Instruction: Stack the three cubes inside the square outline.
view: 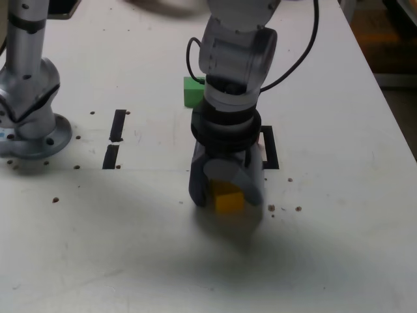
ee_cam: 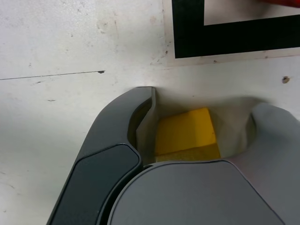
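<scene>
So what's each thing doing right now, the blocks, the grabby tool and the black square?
Yellow block: on the table, between the tool's jaws, outside the square.
Green block: sitting on the table behind the arm, untouched.
Red block: only a sliver shows at the wrist view's edge; state unclear.
Tool: down around the yellow block, closing; a firm grip can't be confirmed.
Black square: no stack in the part that shows.

arm: silver-grey rounded housing, smooth metallic finish | wrist: stacked black rings below the housing | cable: thin, black, looping beside the housing | gripper: dark blue-grey curved shells, lighter grey rounded cover | base: silver column on round flange, black band near top
</scene>
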Motion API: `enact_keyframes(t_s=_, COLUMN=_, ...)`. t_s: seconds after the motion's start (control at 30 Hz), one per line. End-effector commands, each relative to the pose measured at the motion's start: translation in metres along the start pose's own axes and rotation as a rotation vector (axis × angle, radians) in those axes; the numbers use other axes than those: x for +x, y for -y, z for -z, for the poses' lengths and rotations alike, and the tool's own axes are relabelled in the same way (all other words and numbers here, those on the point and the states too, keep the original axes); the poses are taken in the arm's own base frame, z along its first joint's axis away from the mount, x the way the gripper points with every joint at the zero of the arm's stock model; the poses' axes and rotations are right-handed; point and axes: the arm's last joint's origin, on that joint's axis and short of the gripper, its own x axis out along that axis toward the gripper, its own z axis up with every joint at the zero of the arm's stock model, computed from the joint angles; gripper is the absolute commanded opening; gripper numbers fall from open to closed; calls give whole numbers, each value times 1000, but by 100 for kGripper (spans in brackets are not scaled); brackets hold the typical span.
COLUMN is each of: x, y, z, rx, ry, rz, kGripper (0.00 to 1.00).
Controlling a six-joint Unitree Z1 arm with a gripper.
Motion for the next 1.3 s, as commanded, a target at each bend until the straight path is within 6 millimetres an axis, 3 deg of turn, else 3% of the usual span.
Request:
enact_keyframes(t_s=0.0, x=0, y=1, z=-2, rx=-5, ry=12, rz=-8, kGripper=17)
enact_keyframes(t_s=0.3, x=-18, y=-5, z=15, rx=-11, ry=-39, rz=-42, kGripper=12)
enact_keyframes(t_s=0.63, x=-95, y=-20, z=53, rx=-4, ry=-61, rz=-138, kGripper=12)
enact_keyframes(t_s=0.8, x=-121, y=-28, z=61, rx=57, ry=-25, rz=-179, kGripper=12)
enact_keyframes(t_s=1.03, x=-129, y=-40, z=48, rx=163, ry=24, rz=-197, kGripper=12)
enact_keyframes(t_s=1.27, x=-115, y=-55, z=27, rx=254, ry=50, rz=-170, kGripper=15)
